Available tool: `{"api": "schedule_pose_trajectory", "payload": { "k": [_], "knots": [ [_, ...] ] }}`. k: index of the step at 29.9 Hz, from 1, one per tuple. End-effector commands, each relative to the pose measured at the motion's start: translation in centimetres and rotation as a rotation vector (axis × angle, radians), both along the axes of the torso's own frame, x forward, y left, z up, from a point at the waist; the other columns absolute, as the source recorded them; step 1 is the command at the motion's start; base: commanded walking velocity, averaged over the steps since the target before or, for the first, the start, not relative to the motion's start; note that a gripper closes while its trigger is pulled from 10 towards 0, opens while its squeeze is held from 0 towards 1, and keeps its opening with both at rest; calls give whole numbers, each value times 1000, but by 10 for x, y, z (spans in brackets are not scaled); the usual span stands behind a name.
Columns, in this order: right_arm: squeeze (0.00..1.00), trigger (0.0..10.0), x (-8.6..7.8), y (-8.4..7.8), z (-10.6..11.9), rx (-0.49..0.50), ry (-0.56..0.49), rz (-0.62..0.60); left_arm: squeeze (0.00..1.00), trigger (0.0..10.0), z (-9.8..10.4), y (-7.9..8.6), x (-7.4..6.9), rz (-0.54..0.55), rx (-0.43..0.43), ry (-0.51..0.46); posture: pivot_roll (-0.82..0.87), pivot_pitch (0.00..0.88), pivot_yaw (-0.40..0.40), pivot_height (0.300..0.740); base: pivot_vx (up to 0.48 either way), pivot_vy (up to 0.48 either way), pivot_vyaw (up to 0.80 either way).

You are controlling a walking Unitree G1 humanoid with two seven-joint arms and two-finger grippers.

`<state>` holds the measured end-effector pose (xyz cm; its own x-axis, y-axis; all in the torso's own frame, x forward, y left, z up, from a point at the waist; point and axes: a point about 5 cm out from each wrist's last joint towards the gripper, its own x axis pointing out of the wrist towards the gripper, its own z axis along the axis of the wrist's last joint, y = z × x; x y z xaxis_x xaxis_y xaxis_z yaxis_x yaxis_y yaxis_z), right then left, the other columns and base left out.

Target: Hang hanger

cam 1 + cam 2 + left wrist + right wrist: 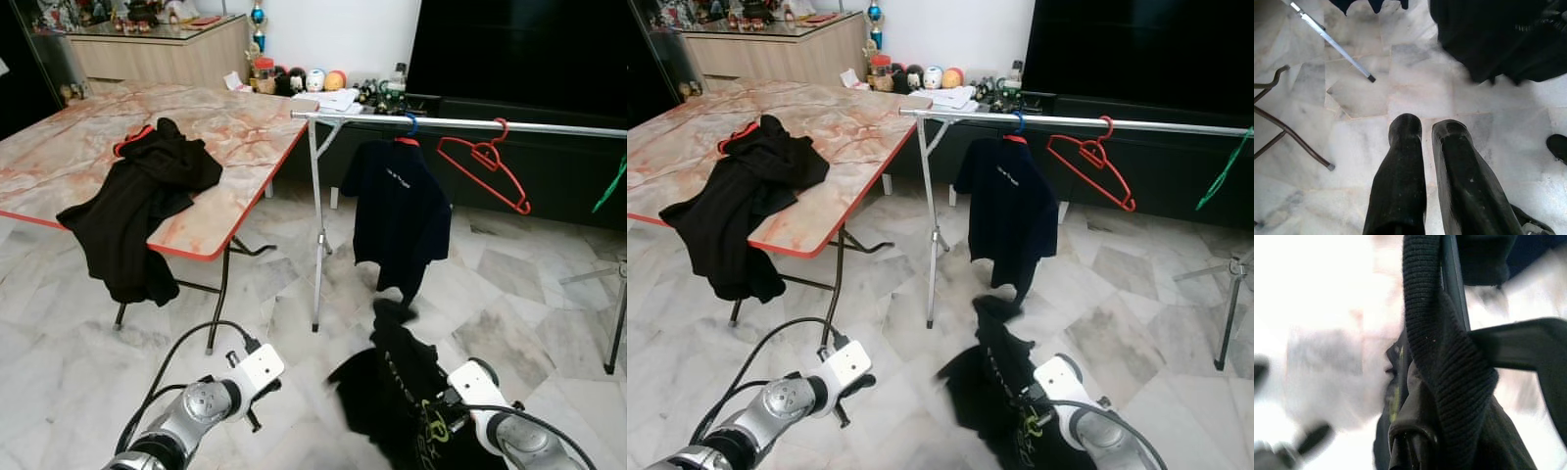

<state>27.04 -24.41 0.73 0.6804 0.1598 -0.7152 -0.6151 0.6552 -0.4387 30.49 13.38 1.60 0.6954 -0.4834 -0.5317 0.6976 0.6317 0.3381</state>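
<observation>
A black garment (392, 377) on a dark hanger (1508, 350) hangs low in front of me, just above the floor, blurred by motion. My right gripper (465, 399) is shut on it, its fingers mostly buried in the cloth. The ribbed collar (1449, 362) drapes over the hanger in the right wrist view. Ahead runs a silver clothes rail (549, 125) carrying a navy shirt (397, 211), an empty red hanger (485, 168) and a green hanger (612, 186). My left gripper (1425, 128) hangs low over the marble floor, shut with nothing in it.
A marble-patterned folding table (245, 132) with a red edge stands to the left, with black clothes (147, 201) draped over its front edge. The rail's leg (315, 235) stands between table and shirt. A dark TV unit (549, 166) lies behind the rail.
</observation>
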Motion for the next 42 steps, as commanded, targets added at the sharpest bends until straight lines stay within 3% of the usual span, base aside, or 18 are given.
{"api": "schedule_pose_trajectory", "payload": {
  "k": [1,4,7,9,14,15,20,23,27,28,31,32,34,35,38,39,41,42],
  "knots": [
    [0,10000,-1,13,8,-97,-49,305,0,10000,-3,7,-2,7,40,8,-89,10,34,740,0,0,0],
    [0,10000,1,7,14,-216,-86,429,0,10000,-2,8,-1,10,46,0,-89,10,31,740,0,0,0],
    [0,10000,8,-6,26,-401,-129,588,0,10000,-2,11,0,29,58,-17,-91,8,26,740,0,0,0],
    [0,10000,9,-9,28,-425,-140,612,0,10000,-2,11,0,32,59,-19,-91,8,26,740,0,0,0],
    [0,10000,21,-19,41,-602,-234,676,0,10000,-2,11,0,42,58,-30,-86,6,23,740,0,0,0],
    [0,10000,28,-20,47,-667,-311,684,0,10000,-2,10,0,41,55,-32,-84,6,21,740,0,0,0],
    [0,10000,35,-14,53,-666,-407,662,0,10000,-1,7,0,31,38,-29,-84,5,21,740,0,0,0],
    [0,10000,30,-5,47,-523,-371,634,0,10000,5,2,2,6,-33,-15,-84,3,21,740,0,0,0],
    [0,10000,26,0,39,-439,-313,627,0,10000,11,-2,6,-13,-77,-15,-86,0,22,740,0,0,0],
    [0,10000,24,1,29,-304,-202,476,0,10000,14,-5,8,-43,-78,-18,-79,0,20,740,0,0,0],
    [0,10000,32,-1,28,-185,-200,193,0,10000,15,-5,10,-43,-47,-37,-79,0,19,740,0,0,0],
    [0,10000,32,-1,28,-185,-200,193,0,10000,15,-5,10,-43,-47,-37,-79,0,19,740,0,0,0],
    [0,10000,43,0,30,130,-232,-225,0,10000,15,-2,11,2,-41,-57,-74,0,18,740,0,0,0],
    [0,10000,43,0,30,130,-232,-225,0,10000,15,-2,11,2,-41,-57,-74,0,18,740,0,0,0],
    [0,10000,45,1,26,449,-224,-604,0,10000,14,1,11,43,-41,-74,-72,0,19,740,0,0,0],
    [0,10000,45,1,26,449,-224,-604,0,10000,14,1,11,43,-41,-74,-72,0,19,740,0,0,0],
    [0,10000,41,-2,20,557,-232,-833,0,10000,14,2,10,62,-47,-82,-67,0,25,740,0,0,0],
    [0,10000,41,-2,20,557,-232,-833,0,10000,14,2,10,62,-47,-82,-67,0,25,740,0,0,0]
  ]
}}
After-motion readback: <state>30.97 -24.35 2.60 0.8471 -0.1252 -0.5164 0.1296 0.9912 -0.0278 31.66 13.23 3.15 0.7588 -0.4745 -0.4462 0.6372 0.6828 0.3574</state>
